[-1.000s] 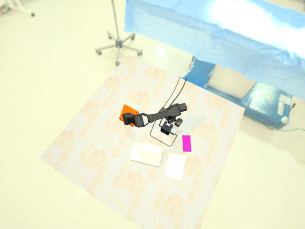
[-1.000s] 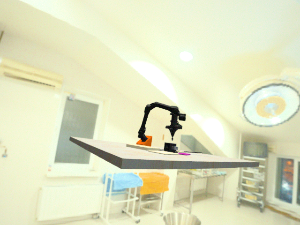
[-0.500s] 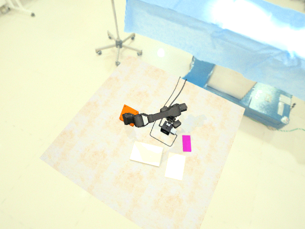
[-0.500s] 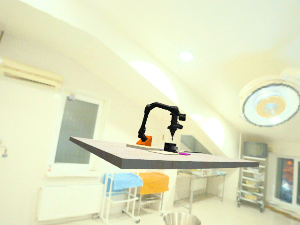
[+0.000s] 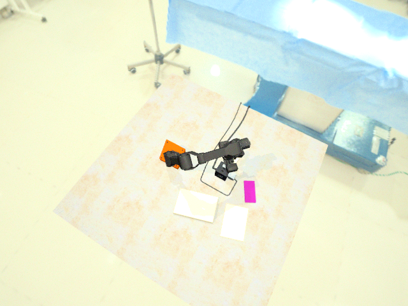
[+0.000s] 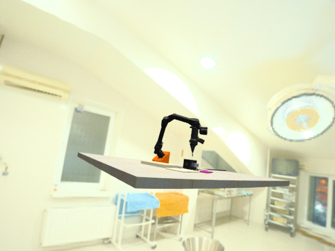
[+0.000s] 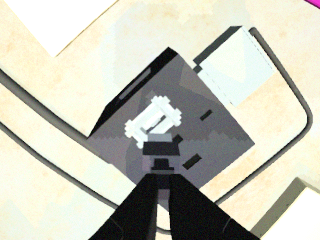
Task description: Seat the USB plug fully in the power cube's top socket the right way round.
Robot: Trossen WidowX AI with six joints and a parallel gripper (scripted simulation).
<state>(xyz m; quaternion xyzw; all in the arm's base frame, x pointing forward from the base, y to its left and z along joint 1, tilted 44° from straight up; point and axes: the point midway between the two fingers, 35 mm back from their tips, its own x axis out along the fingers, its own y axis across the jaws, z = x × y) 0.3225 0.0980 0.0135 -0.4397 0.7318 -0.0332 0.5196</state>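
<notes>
Grips the dark USB plug [image 6: 192,155] [image 7: 161,149] in the narrowed fingers of the black parallel-jaw gripper [image 5: 227,164] [image 6: 192,151] [image 7: 162,184], above the black power cube [image 5: 220,174] [image 6: 188,163] [image 7: 220,127] and out of its top socket. Points downward near the white guide frame [image 7: 129,129] around the slotted opening, visibly turned relative to the frame in the wrist view. Shown also beside the cube: a pale block [image 5: 231,176] [image 6: 196,164] [image 7: 235,67], inside a bend of dark cable [image 5: 215,187] [image 7: 298,91], with a magenta rectangular slab [image 5: 249,191] [image 6: 205,171] [image 7: 314,3] lying flat nearby.
</notes>
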